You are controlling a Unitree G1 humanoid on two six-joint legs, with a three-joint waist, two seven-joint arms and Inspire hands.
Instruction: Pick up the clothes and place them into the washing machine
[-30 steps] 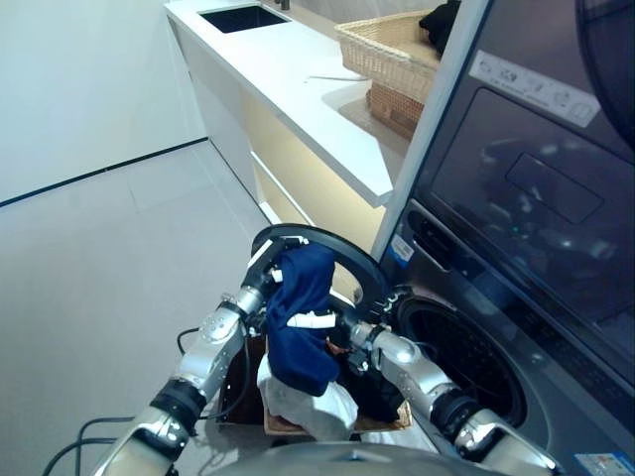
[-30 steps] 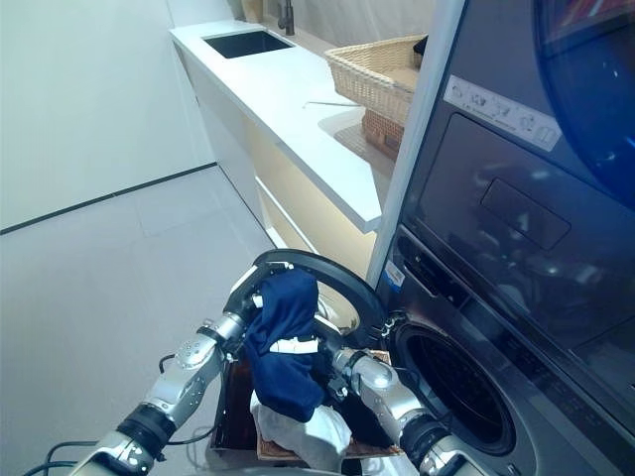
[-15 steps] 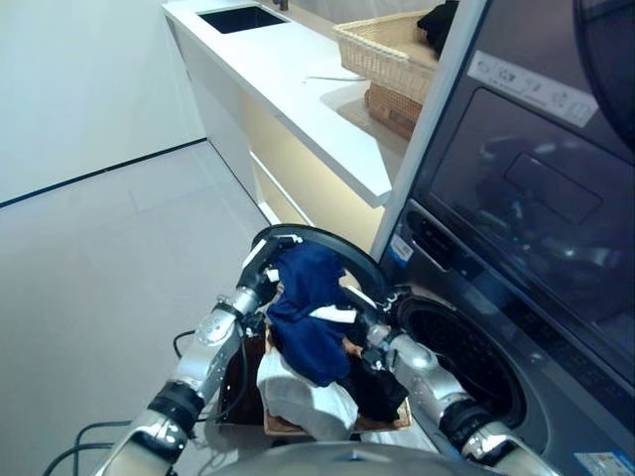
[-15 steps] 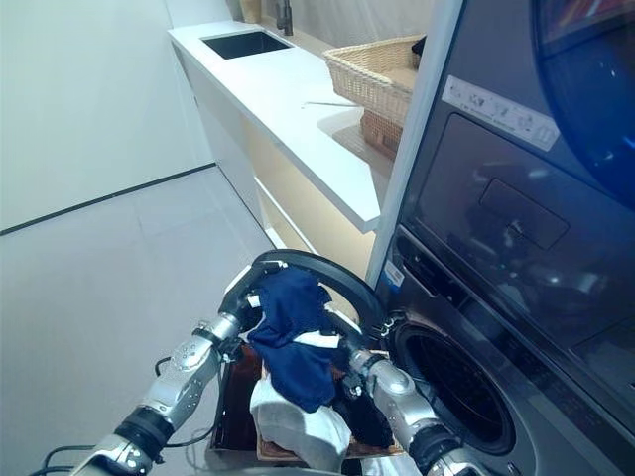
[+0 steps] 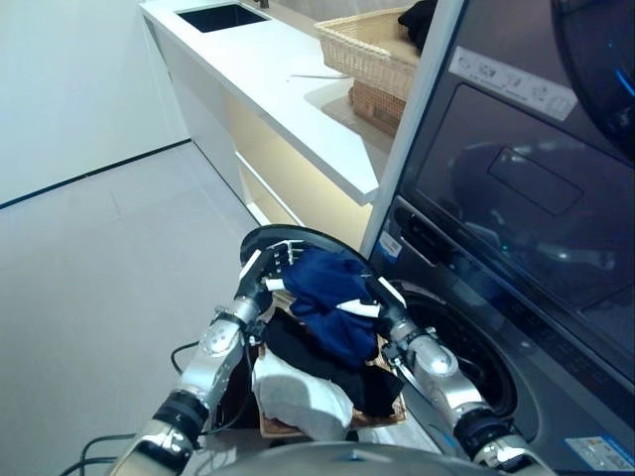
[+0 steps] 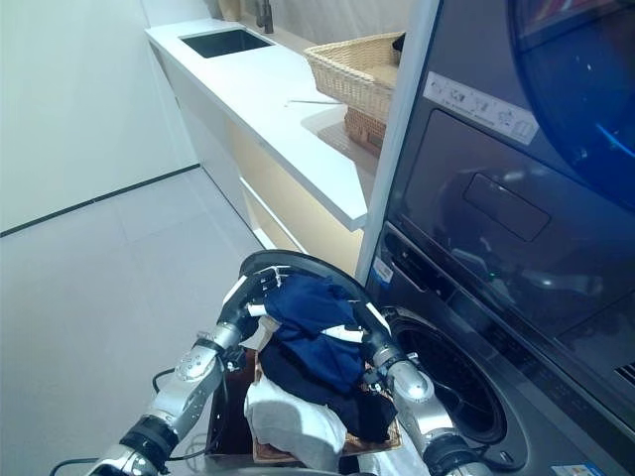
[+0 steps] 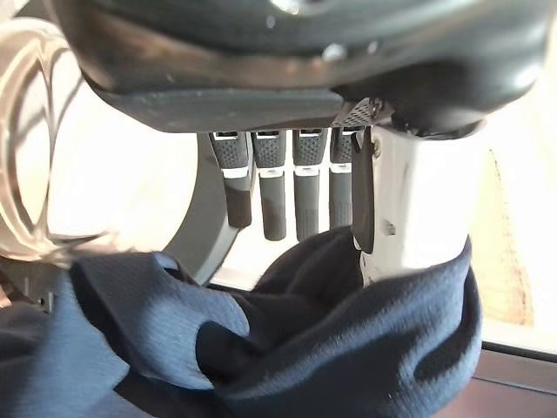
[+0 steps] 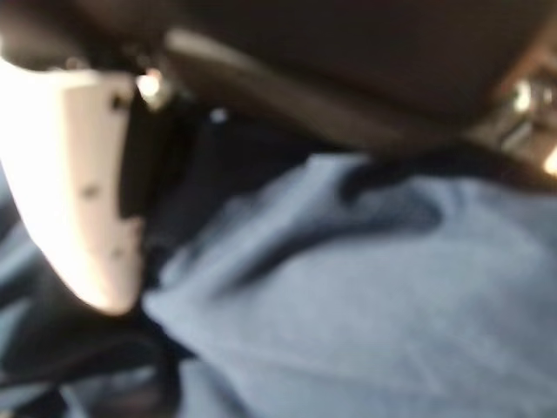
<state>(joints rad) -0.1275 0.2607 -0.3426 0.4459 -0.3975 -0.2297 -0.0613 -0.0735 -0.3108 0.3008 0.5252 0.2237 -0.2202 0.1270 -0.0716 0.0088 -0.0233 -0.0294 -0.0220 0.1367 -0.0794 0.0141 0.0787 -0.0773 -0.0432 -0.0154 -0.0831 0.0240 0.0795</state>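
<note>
We hold the blue cloth (image 5: 332, 302) up between our two hands, just in front of the washing machine (image 5: 466, 347). Its round hole is at 3 o'clock from the cloth, and the cloth is not inside yet. The round door (image 5: 260, 241) hangs wide, right behind the cloth.

Our left hand (image 5: 266, 275) is on the cloth at its 9 o'clock side. In the left wrist view the fingers (image 7: 277, 187) are straight and spread above the cloth, and the white thumb presses into a fold.

Our right hand (image 6: 362, 319) is at the 3 o'clock side. Its white thumb (image 8: 74, 183) lies against the cloth, but we cannot tell what its fingers do.

Under the cloth sits a box (image 5: 387, 412) on the floor with a white cloth (image 5: 298, 392) and a black cloth (image 5: 352, 372) in it.

At 12 o'clock a basket (image 5: 362, 45) stands on the white counter (image 5: 268, 84), which has a dark sink (image 5: 216, 17). The machines have small white labels (image 5: 511, 81), too tiny for us to read.
</note>
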